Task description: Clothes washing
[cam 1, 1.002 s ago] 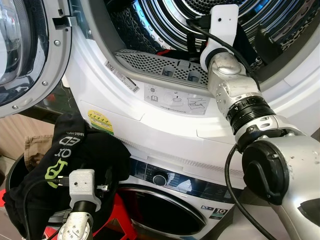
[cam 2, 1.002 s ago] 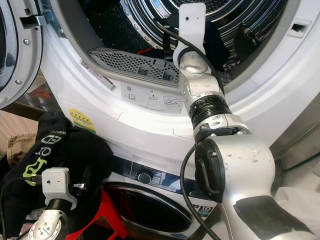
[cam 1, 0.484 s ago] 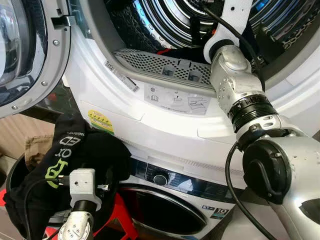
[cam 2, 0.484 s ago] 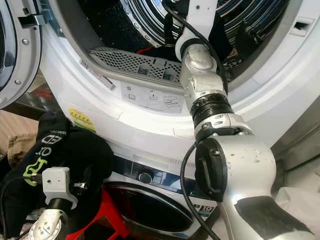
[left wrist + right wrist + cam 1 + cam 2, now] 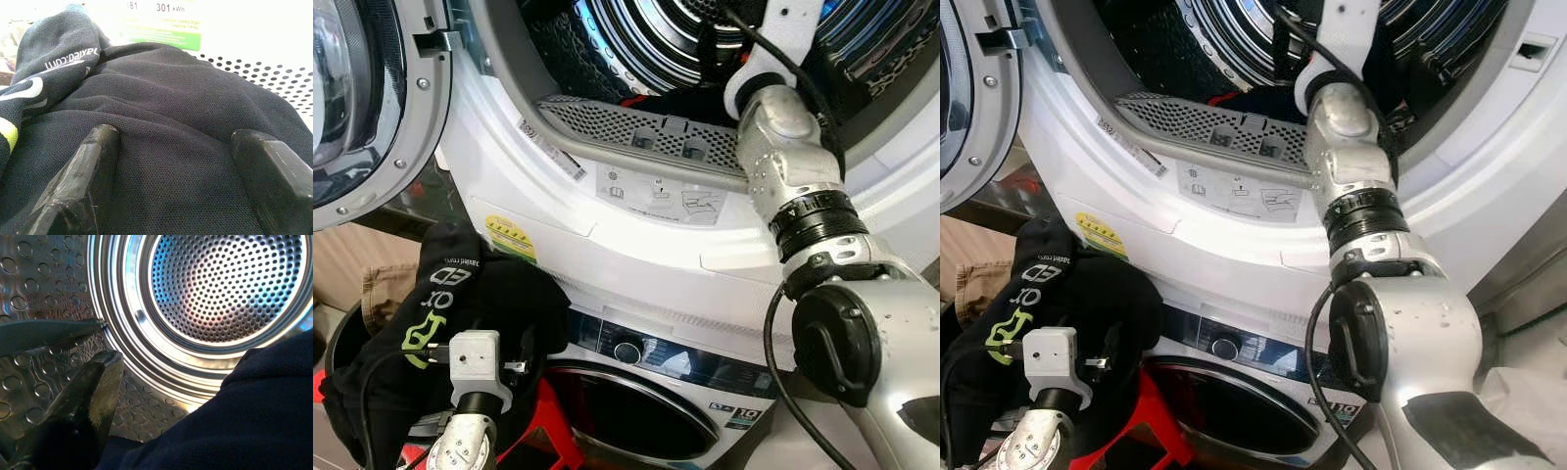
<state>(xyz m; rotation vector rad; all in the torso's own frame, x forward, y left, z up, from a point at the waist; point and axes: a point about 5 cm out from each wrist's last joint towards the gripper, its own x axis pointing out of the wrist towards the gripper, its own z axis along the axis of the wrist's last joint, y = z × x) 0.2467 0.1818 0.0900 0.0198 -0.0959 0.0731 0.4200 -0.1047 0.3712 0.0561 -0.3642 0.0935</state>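
Note:
A black garment [image 5: 489,294] with green and white lettering is bunched low on the left, in front of the stacked machines. My left gripper [image 5: 176,132] is open, its two fingers [image 5: 93,166] pressed wide apart into that cloth [image 5: 166,98]. My right arm [image 5: 783,127] reaches up through the open mouth of the upper machine into its steel drum [image 5: 626,39]. In the right wrist view my right gripper [image 5: 181,367] is open inside the drum [image 5: 225,289]. One finger [image 5: 98,391] stands free, and a dark blue cloth [image 5: 254,416] covers the other side.
The round door [image 5: 362,98] is swung open at the upper left. A perforated lint grille [image 5: 636,122] lines the mouth's lower lip. A second front-loader [image 5: 636,392] sits below. A black basket [image 5: 335,343], brown cloth [image 5: 382,289] and a red stool [image 5: 548,421] crowd the lower left.
My right arm has pushed further up and deeper into the drum. The left gripper and the black garment have stayed where they were.

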